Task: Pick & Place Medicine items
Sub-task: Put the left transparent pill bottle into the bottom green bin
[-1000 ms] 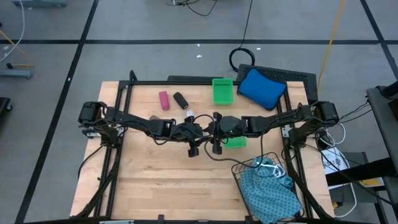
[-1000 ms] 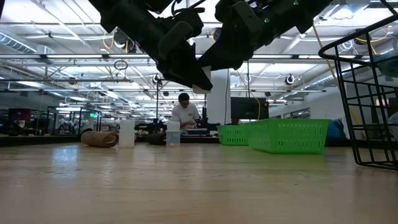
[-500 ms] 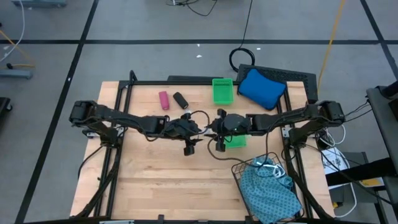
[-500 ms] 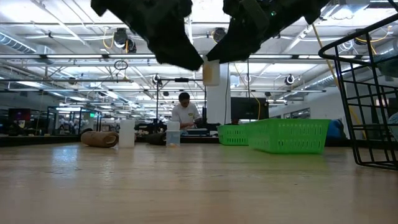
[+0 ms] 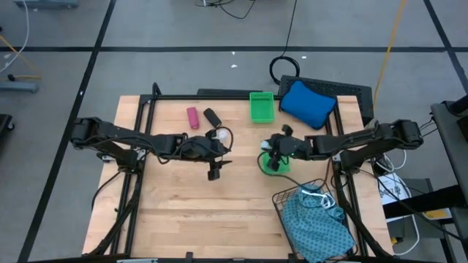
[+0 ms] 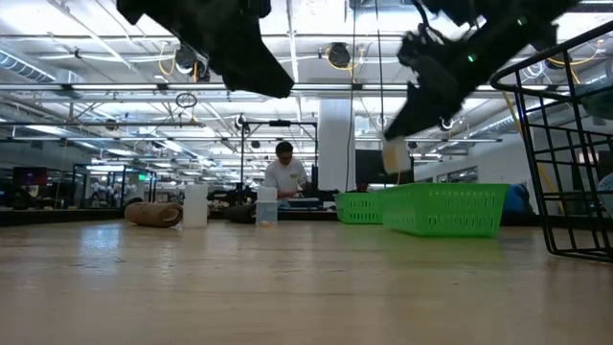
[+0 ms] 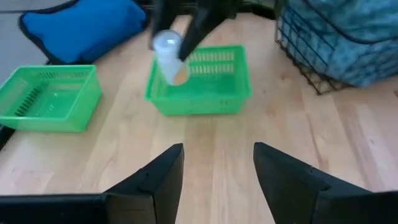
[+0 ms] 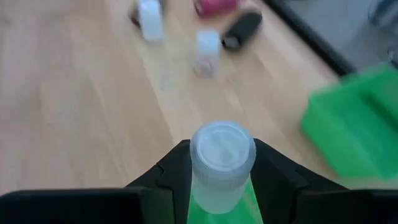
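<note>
My right gripper (image 5: 274,161) is shut on a small white-capped vial (image 8: 222,158) and hovers over the nearer green tray (image 5: 281,169). The left wrist view shows that vial (image 7: 168,57) above the tray (image 7: 199,96). My left gripper (image 5: 213,173) is open over bare wood left of the tray and holds nothing. A magenta-pink cylinder (image 5: 192,117) and a black one (image 5: 212,117) lie on the table near its far edge. Two more white vials (image 8: 150,18) (image 8: 207,48) stand on the wood near them. My right gripper pinches the vial's body (image 8: 221,186) just under its round cap (image 8: 222,146), one finger on each side. The fingers (image 6: 436,81) come slanting down from above. The vial (image 6: 395,156) hangs tilted at their free ends, lifted clear above the tray.
A second green tray (image 5: 262,107) sits at the far edge, with a blue cushion (image 5: 307,102) to its right. A wire basket holding teal patterned cloth (image 5: 316,218) stands at the near right corner. Bare wood (image 5: 183,212) lies at the near left.
The two grippers were close together at the table's middle, with the vial between them. My right gripper has carried the vial toward the table's right and lower, to above the nearer green tray. My left gripper has drawn back toward the left.
</note>
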